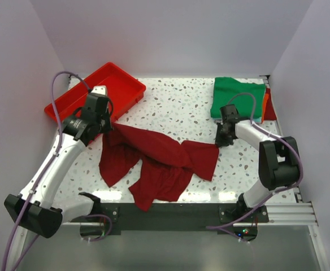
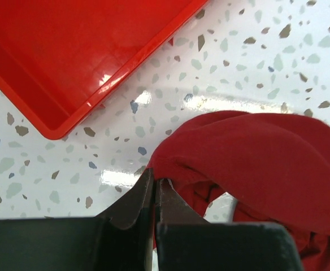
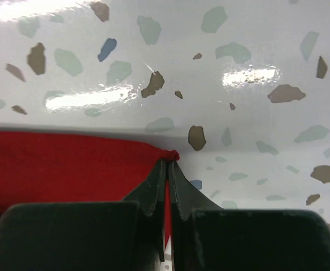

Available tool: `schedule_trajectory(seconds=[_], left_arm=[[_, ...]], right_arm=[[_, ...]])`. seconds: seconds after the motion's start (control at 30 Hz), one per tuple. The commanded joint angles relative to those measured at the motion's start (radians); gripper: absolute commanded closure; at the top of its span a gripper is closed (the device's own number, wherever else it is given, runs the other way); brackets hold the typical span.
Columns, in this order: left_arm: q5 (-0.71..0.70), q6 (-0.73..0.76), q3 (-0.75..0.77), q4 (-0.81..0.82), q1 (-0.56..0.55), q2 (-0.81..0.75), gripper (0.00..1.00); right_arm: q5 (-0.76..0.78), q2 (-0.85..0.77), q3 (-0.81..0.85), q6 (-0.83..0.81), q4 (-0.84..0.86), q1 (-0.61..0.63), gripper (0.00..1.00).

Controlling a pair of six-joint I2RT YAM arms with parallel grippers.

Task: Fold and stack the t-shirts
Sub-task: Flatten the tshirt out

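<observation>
A dark red t-shirt point(image 1: 159, 161) lies crumpled across the middle of the speckled table point(image 1: 182, 104). My left gripper point(image 1: 105, 127) is shut on its upper left edge, close to the red tray. In the left wrist view the fingertips point(image 2: 153, 182) pinch the cloth's rim point(image 2: 255, 152). My right gripper point(image 1: 219, 141) is shut on the shirt's right corner. The right wrist view shows a small bunch of red cloth point(image 3: 57, 169) caught between the closed tips point(image 3: 169, 161). A folded green t-shirt point(image 1: 238, 97) lies at the back right, with orange point(image 1: 265, 101) and red point(image 1: 271, 110) cloth edges beside it.
A bright red plastic tray point(image 1: 74, 99) point(image 2: 69, 51) sits at the back left, just beyond the left gripper. White walls enclose the table on three sides. The arm bases and a dark rail point(image 1: 170, 214) run along the near edge.
</observation>
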Motion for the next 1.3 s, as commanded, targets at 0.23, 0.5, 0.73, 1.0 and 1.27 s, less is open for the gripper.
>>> schedule_trajectory(seconds=[0.23,0.5,0.73,1.0,1.27], left_arm=[[-0.104,0.029,0.182,0.093,0.006,-0.187,1.00],[-0.179,0.092,0.150,0.229,0.006,-0.361,1.00],[0.038,0.133,0.136,0.265,0.006,-0.321,1.00],[0.242,0.199,-0.096,0.294,0.044,-0.015,1.00],[0.200,0.165,-0.030,0.355,0.073,0.269,0.30]], right_arm=[[0.018,-0.394,0.240,0.042,-0.280,-0.094,1.00],[0.164,-0.602,0.410,0.045,-0.435,-0.132,1.00],[0.260,-0.633,0.573,0.030,-0.490,-0.132,1.00],[0.368,-0.556,0.501,-0.065,-0.441,-0.166,1.00],[0.227,-0.483,0.417,-0.038,-0.401,-0.191,1.00]])
